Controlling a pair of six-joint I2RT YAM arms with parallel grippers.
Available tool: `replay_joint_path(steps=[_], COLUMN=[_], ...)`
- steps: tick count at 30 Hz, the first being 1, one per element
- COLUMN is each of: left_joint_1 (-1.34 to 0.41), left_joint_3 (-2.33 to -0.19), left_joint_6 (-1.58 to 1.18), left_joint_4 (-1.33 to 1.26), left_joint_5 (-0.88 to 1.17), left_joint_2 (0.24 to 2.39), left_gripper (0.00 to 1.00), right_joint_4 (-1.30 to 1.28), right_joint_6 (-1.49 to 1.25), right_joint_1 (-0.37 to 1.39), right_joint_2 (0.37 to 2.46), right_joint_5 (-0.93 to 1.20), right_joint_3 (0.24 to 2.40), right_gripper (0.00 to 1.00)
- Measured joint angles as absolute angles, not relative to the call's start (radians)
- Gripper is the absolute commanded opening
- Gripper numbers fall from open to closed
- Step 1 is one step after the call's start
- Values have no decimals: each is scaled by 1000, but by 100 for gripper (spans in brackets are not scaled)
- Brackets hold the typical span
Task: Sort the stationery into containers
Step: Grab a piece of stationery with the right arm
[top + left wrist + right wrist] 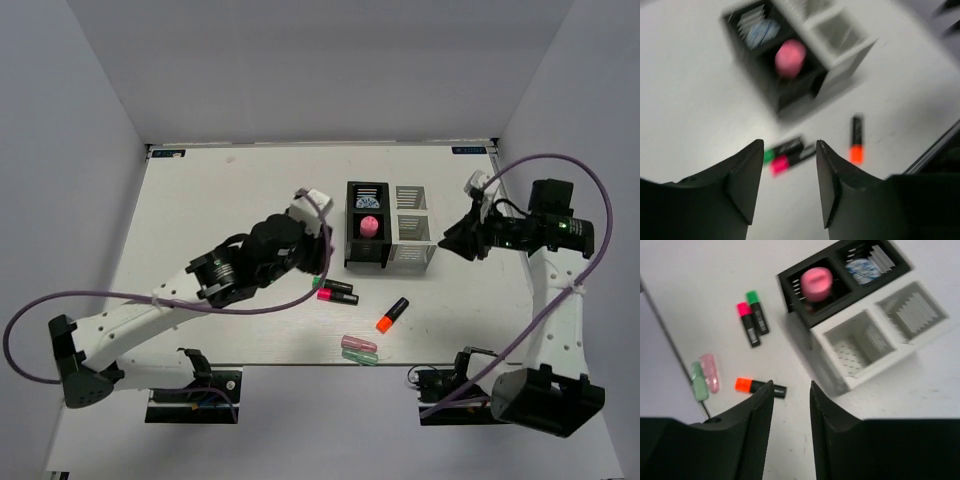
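A white table (200,220) stands inside plain pale walls (80,90), seen from above.

A black bin (350,240) sits a little right of the table's middle. It has two compartments. The nearer one holds a round pink item (369,226), and the farther one holds a blue and white item (368,197) too blurred to identify. A white bin (410,260), also with two compartments, touches it at 3 o'clock.

At 7 o'clock from the black bin, a green-capped marker (337,286) and a pink-capped marker (337,297) lie side by side, touching. An orange-capped marker (392,314) lies alone at 6 o'clock from the white bin, tilted, with its cap toward the near edge. Close to that edge, at 6 o'clock from the black bin, a pink oblong piece (359,343) and a green oblong piece (360,355) lie against each other.

The left gripper (790,144) hangs above the table at about 9 o'clock from the black bin. Its fingers are spread with nothing between them, and the paired markers lie just beyond the tips. The right gripper (791,385) hovers at 3 o'clock from the white bin, its fingers likewise parted and holding nothing.
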State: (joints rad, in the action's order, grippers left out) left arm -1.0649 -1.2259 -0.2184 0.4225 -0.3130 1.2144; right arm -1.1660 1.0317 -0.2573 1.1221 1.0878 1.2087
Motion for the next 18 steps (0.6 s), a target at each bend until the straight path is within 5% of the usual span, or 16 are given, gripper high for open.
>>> replay_joint_path(steps=[4,5,6,18], left_joint_1=[-1019,-1016,-1016,-994], left_joint_3=[-1040,-995,-956,-858], left_joint_6=[-295,-310,-321,-362], left_joint_4=[649,694,737,869], left_joint_5=[-372,-380,-386,-446], left_joint_2=[1090,1070,1053,892], left_gripper=[73,76,78,80], right_joint_4=[-1075,-1066,-1049,-886], right_joint_6=[770,733,703,736], right_joint_1=[-139,-104,-72,311], right_joint_2=[1125,1150,1177,1546], right_joint_5=[756,673,592,-94], right_joint_3=[1407,1471,1527,1782], right_gripper=[59,85,90,90])
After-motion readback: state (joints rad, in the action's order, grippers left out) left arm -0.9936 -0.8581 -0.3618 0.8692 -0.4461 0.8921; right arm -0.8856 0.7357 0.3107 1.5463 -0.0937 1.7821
